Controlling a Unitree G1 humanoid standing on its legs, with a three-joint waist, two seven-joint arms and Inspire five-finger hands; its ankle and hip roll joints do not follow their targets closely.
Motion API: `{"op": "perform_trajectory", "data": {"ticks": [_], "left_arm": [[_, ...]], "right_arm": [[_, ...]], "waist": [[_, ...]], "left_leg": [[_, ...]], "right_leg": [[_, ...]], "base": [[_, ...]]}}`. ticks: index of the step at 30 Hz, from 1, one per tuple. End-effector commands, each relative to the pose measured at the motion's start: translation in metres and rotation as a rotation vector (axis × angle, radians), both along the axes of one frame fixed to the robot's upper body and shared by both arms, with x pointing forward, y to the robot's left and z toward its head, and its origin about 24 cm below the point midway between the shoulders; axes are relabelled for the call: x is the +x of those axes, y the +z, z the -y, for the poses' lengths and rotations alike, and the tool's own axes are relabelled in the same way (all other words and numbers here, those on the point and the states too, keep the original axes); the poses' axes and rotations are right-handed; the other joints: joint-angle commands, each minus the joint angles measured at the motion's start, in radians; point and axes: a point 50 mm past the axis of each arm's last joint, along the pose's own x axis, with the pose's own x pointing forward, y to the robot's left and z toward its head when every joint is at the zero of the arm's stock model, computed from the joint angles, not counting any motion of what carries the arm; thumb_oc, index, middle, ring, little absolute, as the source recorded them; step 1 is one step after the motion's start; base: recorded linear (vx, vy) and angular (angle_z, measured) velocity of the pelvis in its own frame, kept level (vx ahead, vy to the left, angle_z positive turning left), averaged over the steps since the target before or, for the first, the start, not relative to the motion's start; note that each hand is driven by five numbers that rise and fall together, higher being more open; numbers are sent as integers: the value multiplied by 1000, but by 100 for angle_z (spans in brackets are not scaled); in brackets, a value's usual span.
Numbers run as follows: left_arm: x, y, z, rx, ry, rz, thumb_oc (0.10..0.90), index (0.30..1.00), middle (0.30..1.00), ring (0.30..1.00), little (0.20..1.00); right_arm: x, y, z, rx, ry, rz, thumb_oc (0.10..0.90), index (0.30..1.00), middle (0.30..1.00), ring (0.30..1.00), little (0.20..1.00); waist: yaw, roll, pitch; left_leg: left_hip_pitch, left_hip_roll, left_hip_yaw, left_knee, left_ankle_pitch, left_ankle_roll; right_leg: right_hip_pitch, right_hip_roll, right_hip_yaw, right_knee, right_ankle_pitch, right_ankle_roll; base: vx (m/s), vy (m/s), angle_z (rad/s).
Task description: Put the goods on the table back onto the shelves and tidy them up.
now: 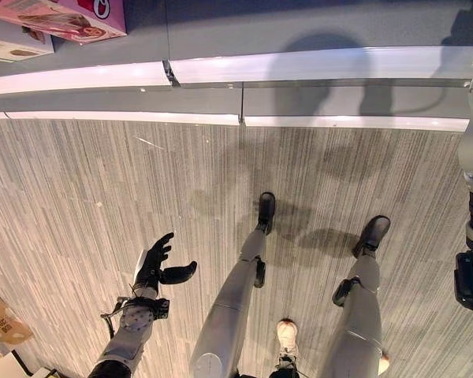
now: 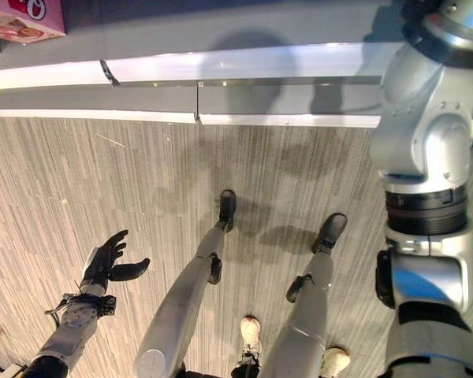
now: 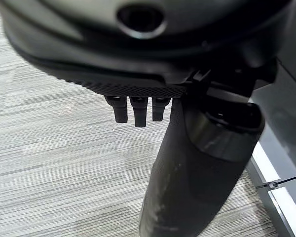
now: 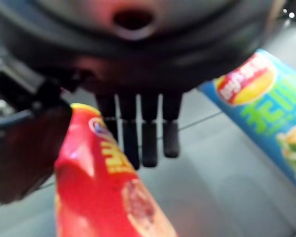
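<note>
gripping a red snack bag (image 4: 106, 197), right hand (image 4: 138, 74); left hand (image 1: 154, 264) relaxed, empty.

The left hand (image 1: 152, 266) is held open above the striped floor (image 1: 79, 189); pink boxes (image 1: 71, 17) are seen on the grey shelf (image 1: 299, 27).

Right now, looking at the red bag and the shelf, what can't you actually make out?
- Red bag: blurred and cut by the right wrist view's edge, its contents unreadable; it shows between the right hand's thumb and fingers.
- Blue bag: cut off by the same view's edge.
- Pink box: cut off by the left eye view's top edge.
- Left hand: open, holding nothing.
</note>
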Motion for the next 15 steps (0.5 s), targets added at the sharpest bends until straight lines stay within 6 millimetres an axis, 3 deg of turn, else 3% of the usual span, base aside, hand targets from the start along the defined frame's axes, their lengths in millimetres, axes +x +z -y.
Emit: {"op": "perform_trajectory", "data": {"ticks": [1,15], "left_arm": [[-34,-14,-31,54,87,-90,800,900,900,900,900],[-34,-13,-33,60,92,-92,800,900,900,900,900]], "right_arm": [[-34,15,-15,-125,22,196,800,900,900,900,900],[-35,14,-18,-138,33,194,800,900,900,900,900]], "waist": [[-6,44,-79],[-9,46,-82]], "left_leg": [[-77,-6,-53,124,-129,-52],[-79,-7,-51,119,-124,-53]], "right_leg": [[-44,14,38,57,-27,50],[-54,12,44,56,-22,50]], "base": [[0,0,0],[0,0,0]]}}
